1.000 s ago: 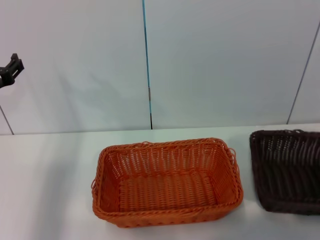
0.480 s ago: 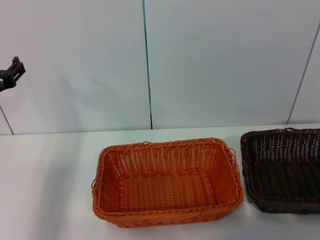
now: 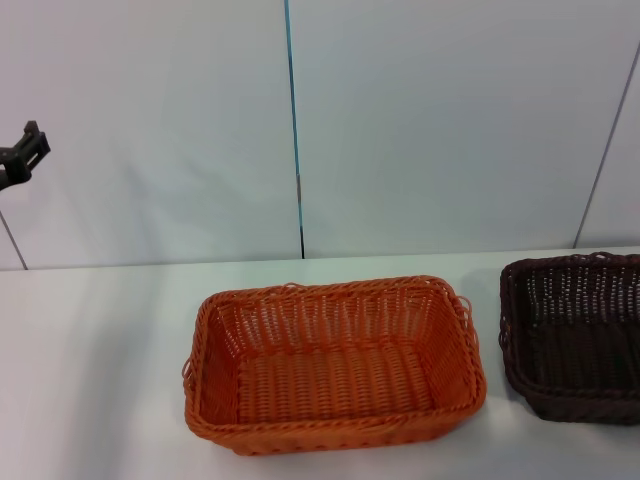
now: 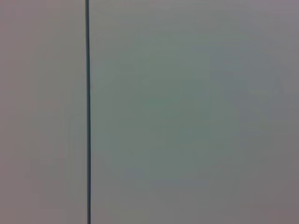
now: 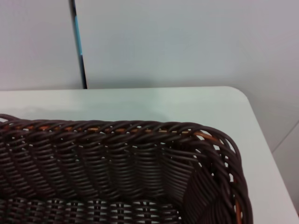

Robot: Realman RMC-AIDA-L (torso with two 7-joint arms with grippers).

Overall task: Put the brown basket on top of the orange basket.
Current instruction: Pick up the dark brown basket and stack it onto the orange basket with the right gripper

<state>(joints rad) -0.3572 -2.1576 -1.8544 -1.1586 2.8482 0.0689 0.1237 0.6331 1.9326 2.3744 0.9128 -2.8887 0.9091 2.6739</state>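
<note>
- The orange basket [image 3: 333, 362] is sitting flat on the white table [image 3: 90, 380], roughly mid-table and closer to the near edge than to the far edge. It is lying open side up with nothing showing inside, and its near rim is ending just above the bottom of the head view.
- The brown basket [image 3: 575, 338] is lying toward the table's right edge, close beside the orange one, with a strip of bare tabletop showing between them. Its right part is running out of the head view, so its full outline is not showing.
- Whether the brown basket is resting on the table or being held slightly above it cannot be told from the head view.
- In the right wrist view the brown basket [image 5: 117, 168] is filling the lower half: one woven wall and a corner of the braided rim. The far right corner of the table [image 5: 224, 100] is showing beyond it.
- The right gripper is not appearing in any view; its fingers are hidden, so how wide they are standing and whether they are gripping the basket cannot be told.
- The left gripper [image 3: 22, 155] is hanging high above the table's left side, against the wall panels [image 3: 430, 120]. Only a dark fragment is showing, so its opening cannot be told.
- The left wrist view is showing only plain wall [image 4: 187, 112] with one dark vertical seam [image 4: 87, 112].
</note>
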